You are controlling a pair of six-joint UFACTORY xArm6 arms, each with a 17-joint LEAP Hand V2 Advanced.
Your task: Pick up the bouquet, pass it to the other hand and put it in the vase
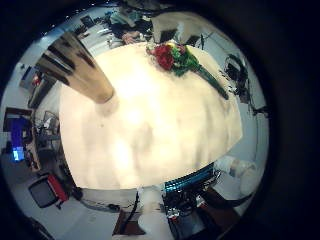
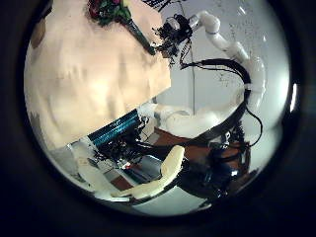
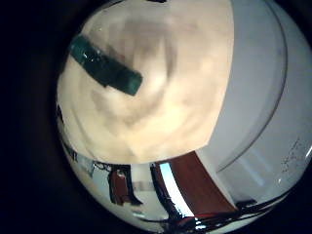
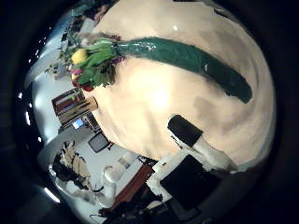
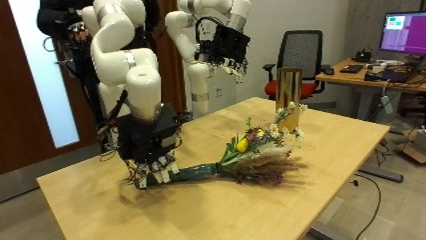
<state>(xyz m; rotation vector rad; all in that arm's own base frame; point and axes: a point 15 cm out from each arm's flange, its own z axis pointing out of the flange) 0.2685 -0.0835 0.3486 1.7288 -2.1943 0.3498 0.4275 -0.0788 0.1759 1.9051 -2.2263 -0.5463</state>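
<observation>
The bouquet point(image 5: 246, 158) lies flat on the wooden desk point(image 5: 320, 190), its long axis running across the top: the green-wrapped stems point toward the right robot hand point(image 5: 151, 160) and the blooms toward the vase point(image 5: 288, 97). The right thumb side palm view shows the green wrap point(image 4: 192, 58) stretched straight, with red and yellow flowers point(image 4: 89, 62) at its far end. The right robot hand hangs low at the stem end, fingers pointing down and loosely spread, their tips at the desk just beside the wrap; whether they touch it cannot be told. The left robot hand point(image 5: 224, 47) hangs high above the desk with relaxed fingers, holding nothing. The gold-brown vase stands upright near the desk's far edge, apart from the blooms.
</observation>
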